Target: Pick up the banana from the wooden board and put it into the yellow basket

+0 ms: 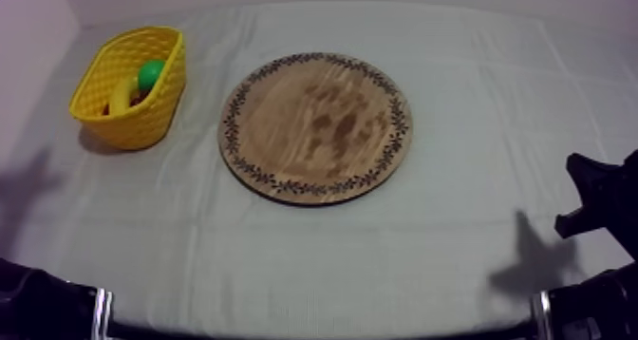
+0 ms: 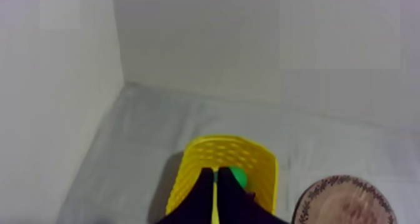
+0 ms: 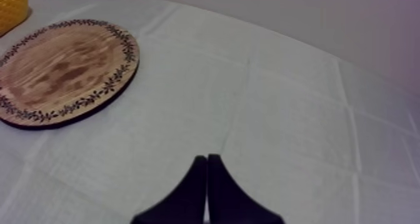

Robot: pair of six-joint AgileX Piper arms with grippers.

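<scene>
The banana (image 1: 121, 94) lies inside the yellow basket (image 1: 157, 116) at the far left of the table, beside a green pear (image 1: 150, 74). The round wooden board (image 1: 316, 127) sits mid-table with bare wood across its face. My left gripper (image 2: 215, 189) is shut on nothing, its fingers a narrow wedge pointing at the basket (image 2: 219, 151), where the pear (image 2: 237, 174) shows. My right gripper (image 3: 207, 161) is also shut on nothing, above the cloth to the right of the board (image 3: 62, 67). In the top view it rests low at the right edge (image 1: 581, 199).
Grey-white cloth covers the table, with open cloth between the board and both arms. A pale wall rises behind the basket. The basket's corner (image 3: 11, 4) shows beyond the board in the right wrist view. The board's rim (image 2: 344, 204) lies beside the basket.
</scene>
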